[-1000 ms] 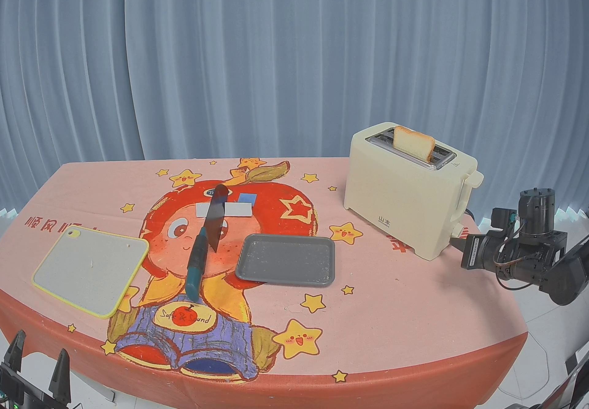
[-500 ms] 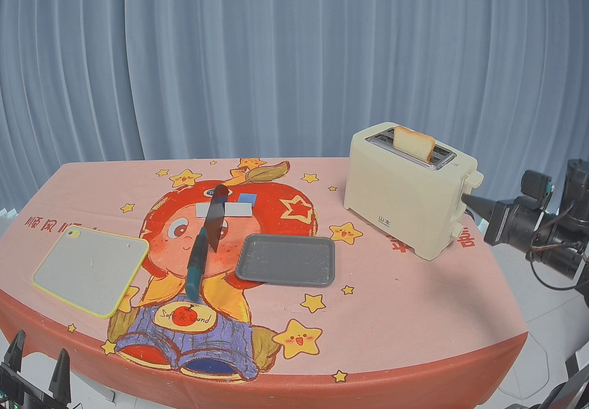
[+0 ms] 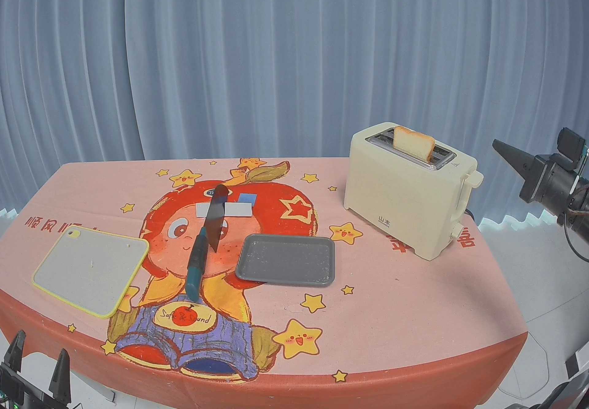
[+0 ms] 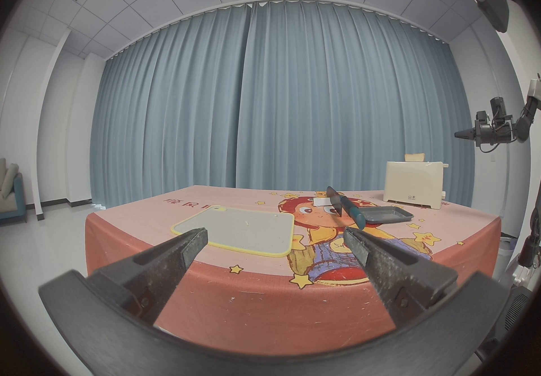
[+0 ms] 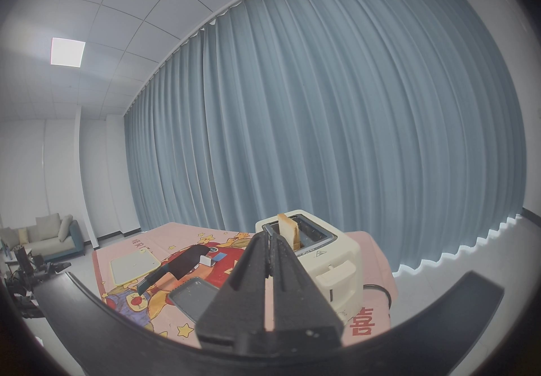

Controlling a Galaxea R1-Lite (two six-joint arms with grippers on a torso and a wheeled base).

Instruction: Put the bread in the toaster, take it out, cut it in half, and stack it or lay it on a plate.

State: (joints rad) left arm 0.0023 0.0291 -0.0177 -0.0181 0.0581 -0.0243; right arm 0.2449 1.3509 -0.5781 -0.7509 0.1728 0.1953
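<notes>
Head view, right gripper (image 3: 500,148): rising from low beside the toaster (image 3: 405,195) to its top's level, fingers pressing together, carrying nothing.
Bread (image 3: 414,143): standing in a slot, top sticking out; removal is probably coming next.
Left gripper (image 4: 273,236): hanging by the near table edge, fingers spread, empty.
Hidden: bread's lower part sitting inside the slot; right arm running off the edge.

Glossy plastic toaster (image 3: 407,191), matt grey tray (image 3: 286,259), printed cloth (image 3: 392,312)
</notes>
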